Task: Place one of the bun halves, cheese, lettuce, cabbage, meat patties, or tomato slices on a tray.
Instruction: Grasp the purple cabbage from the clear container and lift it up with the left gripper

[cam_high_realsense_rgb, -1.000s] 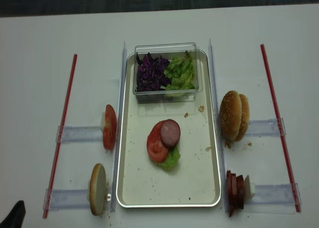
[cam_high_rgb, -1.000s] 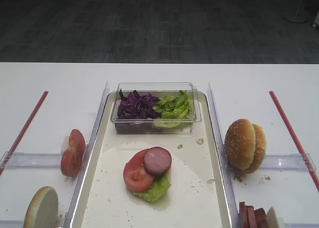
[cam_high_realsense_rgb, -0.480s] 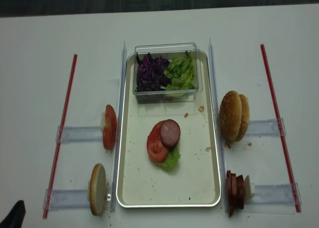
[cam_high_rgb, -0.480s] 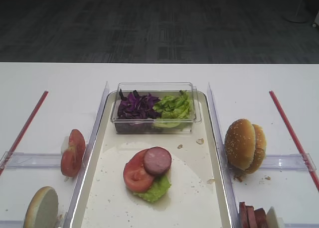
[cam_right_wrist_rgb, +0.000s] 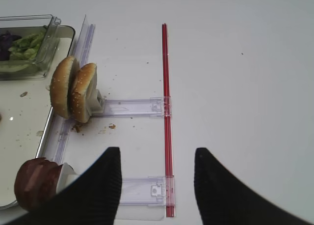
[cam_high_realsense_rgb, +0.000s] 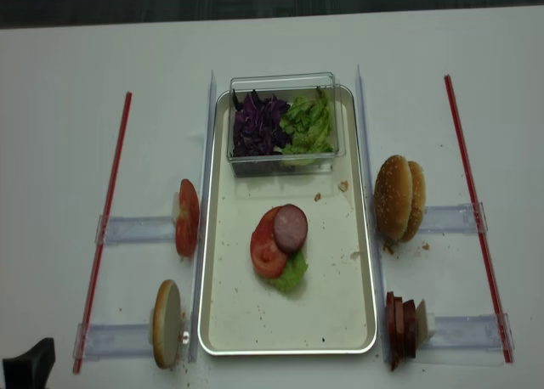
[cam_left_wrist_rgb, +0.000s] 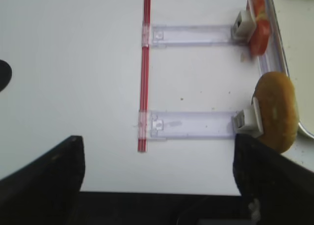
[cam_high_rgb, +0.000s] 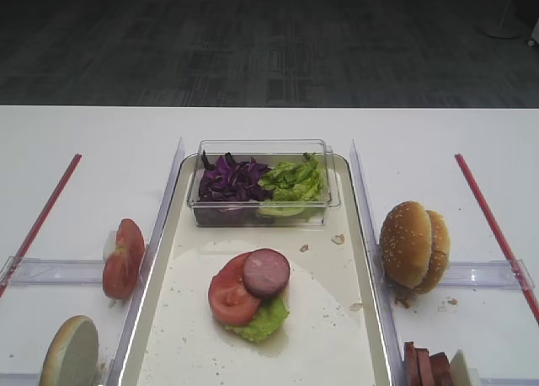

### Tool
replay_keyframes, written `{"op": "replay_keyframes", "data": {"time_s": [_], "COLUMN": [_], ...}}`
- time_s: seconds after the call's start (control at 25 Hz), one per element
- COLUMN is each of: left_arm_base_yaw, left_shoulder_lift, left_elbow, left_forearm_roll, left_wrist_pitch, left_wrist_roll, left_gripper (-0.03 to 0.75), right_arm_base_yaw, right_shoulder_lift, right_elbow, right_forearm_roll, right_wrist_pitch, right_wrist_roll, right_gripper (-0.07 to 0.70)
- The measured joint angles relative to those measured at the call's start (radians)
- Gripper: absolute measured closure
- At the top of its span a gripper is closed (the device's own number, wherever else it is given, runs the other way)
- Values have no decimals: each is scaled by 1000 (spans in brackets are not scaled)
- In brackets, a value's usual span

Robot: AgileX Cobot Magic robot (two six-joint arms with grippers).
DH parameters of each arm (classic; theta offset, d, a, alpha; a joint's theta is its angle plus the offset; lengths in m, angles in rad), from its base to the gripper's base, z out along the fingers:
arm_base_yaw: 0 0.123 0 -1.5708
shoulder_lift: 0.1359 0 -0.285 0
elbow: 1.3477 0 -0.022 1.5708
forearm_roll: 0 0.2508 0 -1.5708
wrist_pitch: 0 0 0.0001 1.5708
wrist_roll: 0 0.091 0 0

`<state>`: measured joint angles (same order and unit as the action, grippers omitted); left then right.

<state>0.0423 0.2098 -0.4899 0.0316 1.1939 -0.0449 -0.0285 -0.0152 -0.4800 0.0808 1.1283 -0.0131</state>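
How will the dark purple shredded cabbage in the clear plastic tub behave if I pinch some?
The dark purple shredded cabbage lies in thin curly strips, so it is probably floppy and light. It sits as a loose clump, so shreds would likely drop off a pinch.

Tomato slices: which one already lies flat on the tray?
The tomato slice mid-tray, on lettuce under a meat patty; the other tomato slices stand on edge left of the tray.

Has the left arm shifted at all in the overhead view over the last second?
Yes. The dark tip of the left arm at the bottom-left corner now sits further right, closer to the red strip, with a squarer outline.
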Motion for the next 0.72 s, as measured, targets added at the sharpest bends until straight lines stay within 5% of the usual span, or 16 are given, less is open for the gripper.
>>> {"op": "replay_keyframes", "data": {"time_s": [0.72], "left_arm_base_yaw": [0], "left_shoulder_lift": [584], "left_elbow": [-3], "left_forearm_roll": [8], "left_wrist_pitch": [-18], "left_wrist_roll": [-4], "left_gripper": [149], "right_arm_base_yaw": [0], "right_shoulder_lift": [0], "right_elbow": [0], "right_forearm_roll": [0], "right_wrist_pitch": [0], "right_wrist_roll": [0], "right_gripper": [256]}}
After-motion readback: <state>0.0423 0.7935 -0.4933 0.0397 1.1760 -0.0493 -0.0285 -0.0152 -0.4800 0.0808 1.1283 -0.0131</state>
